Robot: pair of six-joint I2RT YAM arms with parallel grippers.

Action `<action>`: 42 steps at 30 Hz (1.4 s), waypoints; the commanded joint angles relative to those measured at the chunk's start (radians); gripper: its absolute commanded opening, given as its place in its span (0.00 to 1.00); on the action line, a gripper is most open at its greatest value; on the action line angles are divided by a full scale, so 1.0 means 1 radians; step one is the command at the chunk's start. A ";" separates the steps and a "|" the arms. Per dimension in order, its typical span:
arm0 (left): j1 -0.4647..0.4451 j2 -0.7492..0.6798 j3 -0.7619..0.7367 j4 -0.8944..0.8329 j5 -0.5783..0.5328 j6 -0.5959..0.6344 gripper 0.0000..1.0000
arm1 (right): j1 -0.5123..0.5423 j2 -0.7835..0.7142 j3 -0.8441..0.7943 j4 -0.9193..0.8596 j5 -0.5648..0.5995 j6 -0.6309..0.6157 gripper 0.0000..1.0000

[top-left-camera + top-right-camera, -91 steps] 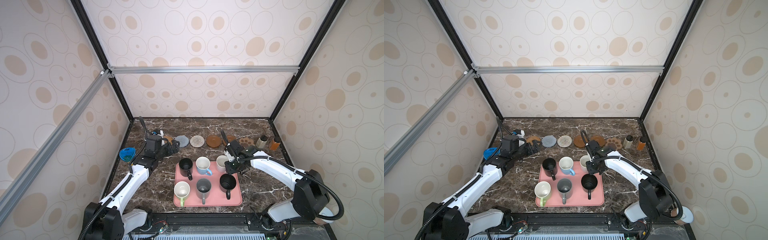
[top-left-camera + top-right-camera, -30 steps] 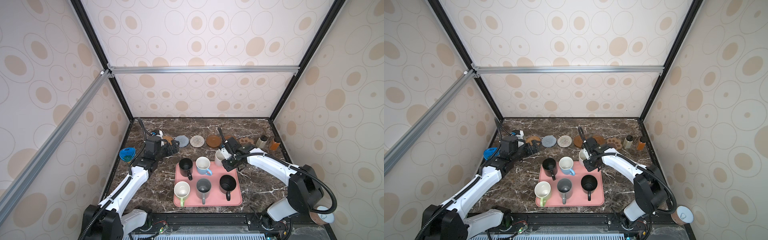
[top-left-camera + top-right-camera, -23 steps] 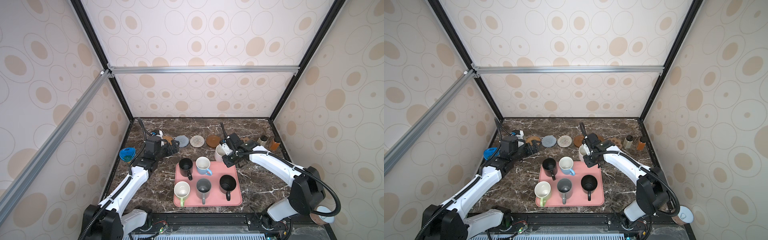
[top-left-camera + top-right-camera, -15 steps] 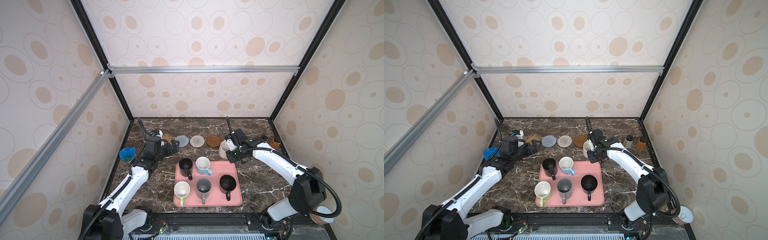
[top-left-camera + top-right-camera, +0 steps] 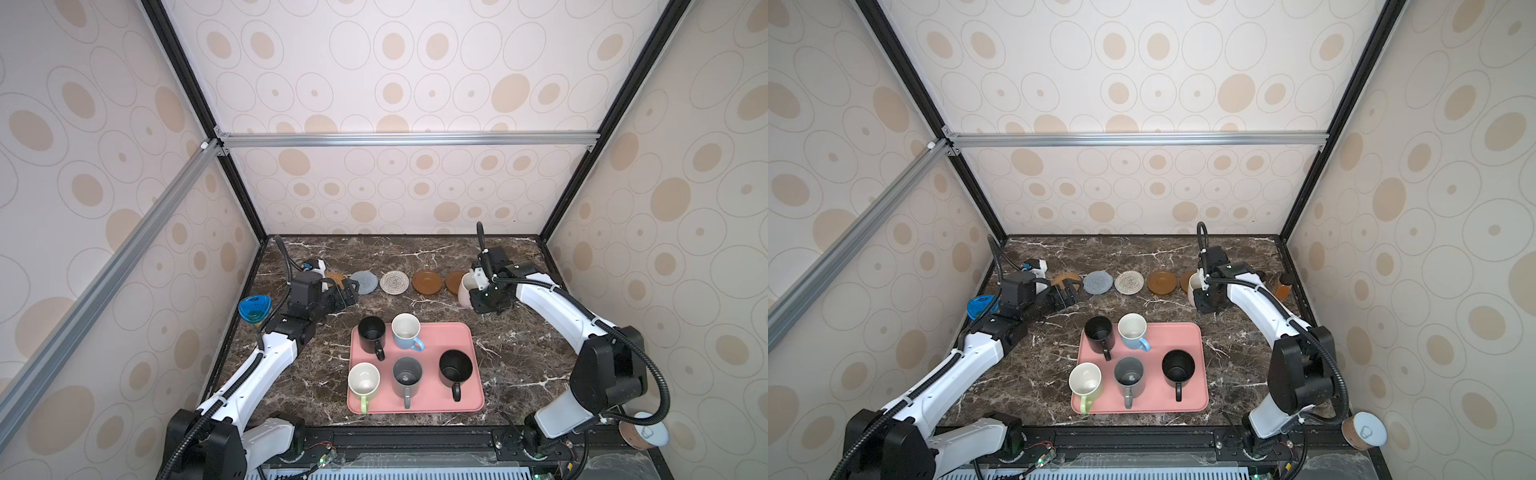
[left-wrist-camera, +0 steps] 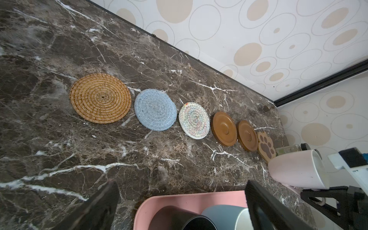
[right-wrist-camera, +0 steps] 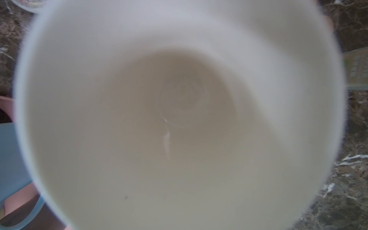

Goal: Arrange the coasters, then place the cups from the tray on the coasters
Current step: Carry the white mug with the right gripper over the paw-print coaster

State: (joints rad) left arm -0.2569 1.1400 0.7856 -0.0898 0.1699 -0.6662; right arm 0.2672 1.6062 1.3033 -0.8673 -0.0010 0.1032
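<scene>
Marble counter (image 5: 519,353), dark and white-veined, sits inside walls papered with circles. Six coasters lie flat along the back in one row running left to right. From the left they are rattan (image 6: 100,98), blue-grey (image 6: 155,110), cream (image 6: 194,120), a wooden disc (image 6: 224,128), a second wooden disc (image 6: 248,135) and the paw (image 6: 265,147) at the right end.

My right end effector (image 5: 484,297) is clenched on the pink mug (image 5: 467,286) at its handle side. I hold it at the right end of the row. The mug is roughly upright with its mouth up, and my right wrist camera looks straight into its pale inside. In both top views it hides part of the second wooden disc, and my right end effector and arm hide the paw. I cannot tell whether its base touches anything.

My left end effector (image 5: 348,292) is released, with its fingers spread wide. It hovers over the counter between the left end of the row and the tray (image 5: 453,336), and it holds nothing.

The tray lies in front of the row with its long sides running left to right. Five mugs stand upright on it:
- **Back:** black (image 5: 371,330) and blue (image 5: 406,330).
- **Front:** green (image 5: 364,382), grey (image 5: 407,376) and a second black (image 5: 456,368).

Their handles point toward the near edge, the blue one's angled to the right.
</scene>
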 commanded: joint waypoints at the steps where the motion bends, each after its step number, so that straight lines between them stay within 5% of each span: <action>1: 0.007 0.014 0.012 0.018 0.003 -0.001 1.00 | -0.045 0.017 0.049 0.024 0.012 -0.029 0.02; 11: 0.008 0.035 0.022 0.025 0.003 0.003 1.00 | -0.152 0.129 0.130 0.045 0.045 -0.019 0.00; 42: 0.007 0.041 0.004 0.045 0.033 -0.016 1.00 | -0.249 0.334 0.306 0.057 0.039 -0.163 0.02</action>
State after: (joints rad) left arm -0.2569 1.1820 0.7856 -0.0605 0.2001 -0.6701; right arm 0.0311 1.9446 1.5692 -0.8246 0.0425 -0.0418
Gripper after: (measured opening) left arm 1.000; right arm 0.168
